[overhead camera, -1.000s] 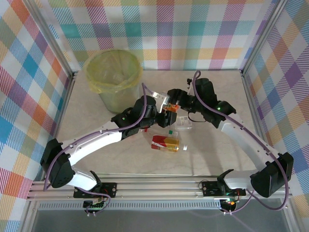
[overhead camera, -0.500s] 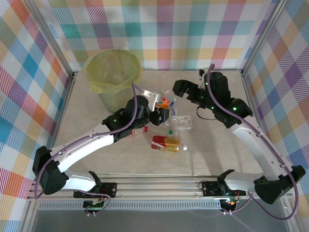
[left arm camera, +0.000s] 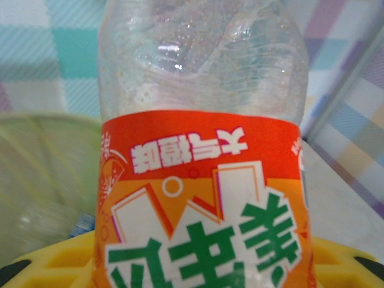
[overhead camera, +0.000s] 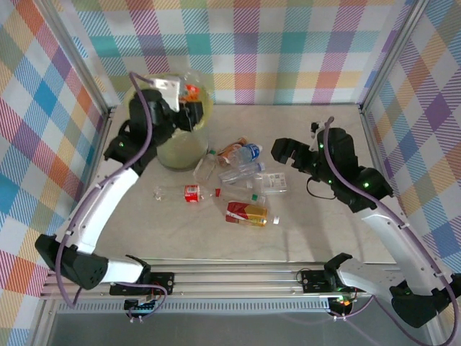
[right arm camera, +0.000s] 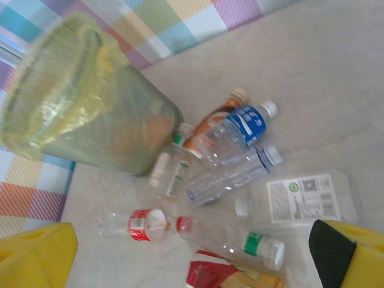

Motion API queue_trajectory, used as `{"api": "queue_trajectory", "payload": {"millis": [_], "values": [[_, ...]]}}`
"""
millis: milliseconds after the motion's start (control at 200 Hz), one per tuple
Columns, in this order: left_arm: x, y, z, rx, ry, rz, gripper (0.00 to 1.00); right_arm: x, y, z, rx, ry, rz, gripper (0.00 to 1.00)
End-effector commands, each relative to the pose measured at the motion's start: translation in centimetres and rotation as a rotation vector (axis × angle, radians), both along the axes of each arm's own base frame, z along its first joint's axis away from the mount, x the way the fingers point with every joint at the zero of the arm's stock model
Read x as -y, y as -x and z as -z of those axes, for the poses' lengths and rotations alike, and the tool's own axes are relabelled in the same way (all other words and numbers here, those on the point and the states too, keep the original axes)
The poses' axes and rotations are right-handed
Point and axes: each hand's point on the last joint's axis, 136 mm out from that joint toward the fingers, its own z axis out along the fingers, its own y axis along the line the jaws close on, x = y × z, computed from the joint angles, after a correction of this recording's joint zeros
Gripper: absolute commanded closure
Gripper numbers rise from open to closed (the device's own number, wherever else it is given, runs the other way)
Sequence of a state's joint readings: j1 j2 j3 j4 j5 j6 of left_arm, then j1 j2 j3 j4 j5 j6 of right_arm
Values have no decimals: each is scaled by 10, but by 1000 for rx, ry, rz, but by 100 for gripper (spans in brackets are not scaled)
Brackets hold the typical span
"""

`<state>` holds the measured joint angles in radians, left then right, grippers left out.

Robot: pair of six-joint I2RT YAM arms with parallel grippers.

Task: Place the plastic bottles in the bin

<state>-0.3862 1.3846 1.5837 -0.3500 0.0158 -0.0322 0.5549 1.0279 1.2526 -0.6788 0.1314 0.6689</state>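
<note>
My left gripper (overhead camera: 190,99) hangs over the mouth of the bin (overhead camera: 180,150), shut on an orange-labelled plastic bottle (overhead camera: 191,91). In the left wrist view that clear bottle (left arm camera: 204,180) stands between the yellow fingers (left arm camera: 54,264), with the bin's bag (left arm camera: 36,162) behind it. Several more plastic bottles lie on the table: a blue-labelled one (overhead camera: 247,153), a red-labelled one (overhead camera: 190,192), a red and yellow one (overhead camera: 247,213) and a white-labelled one (overhead camera: 274,182). My right gripper (overhead camera: 283,151) is open and holds nothing, to the right of them. Its view looks down on the bin (right arm camera: 78,102) and the bottles (right arm camera: 240,123).
The checked walls close in the table (overhead camera: 324,223) at the back and on both sides. Right of the bin, the bottles lie in a loose cluster. Bare tabletop stretches along the near edge and the right side.
My left arm has swung from the table's middle up and left to the bin, carrying the orange-labelled bottle. My right gripper has opened wide and drawn back to the right.
</note>
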Motion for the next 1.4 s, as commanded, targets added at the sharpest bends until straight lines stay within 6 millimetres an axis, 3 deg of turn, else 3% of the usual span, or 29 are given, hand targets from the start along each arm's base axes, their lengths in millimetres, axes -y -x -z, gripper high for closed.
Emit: {"api": "queue_trajectory", "payload": {"millis": [0, 105, 250, 430, 840, 1395], "values": [[-10, -27, 18, -70, -71, 47, 57, 2, 0, 13, -30, 25, 4, 0], [-27, -60, 23, -110, -94, 47, 56, -1, -1, 22, -57, 40, -4, 0], [-50, -101, 47, -198, -132, 33, 57, 0, -2, 33, -85, 56, -1, 0], [-76, -129, 71, -255, -162, 8, 56, 2, -2, 45, -114, 71, 16, 0], [-89, -139, 125, -360, -265, 43, 48, 9, -4, 68, -187, 118, 65, 0], [-86, -135, 167, -456, -325, 111, 34, 54, 8, 92, -267, 287, 235, 0]]}}
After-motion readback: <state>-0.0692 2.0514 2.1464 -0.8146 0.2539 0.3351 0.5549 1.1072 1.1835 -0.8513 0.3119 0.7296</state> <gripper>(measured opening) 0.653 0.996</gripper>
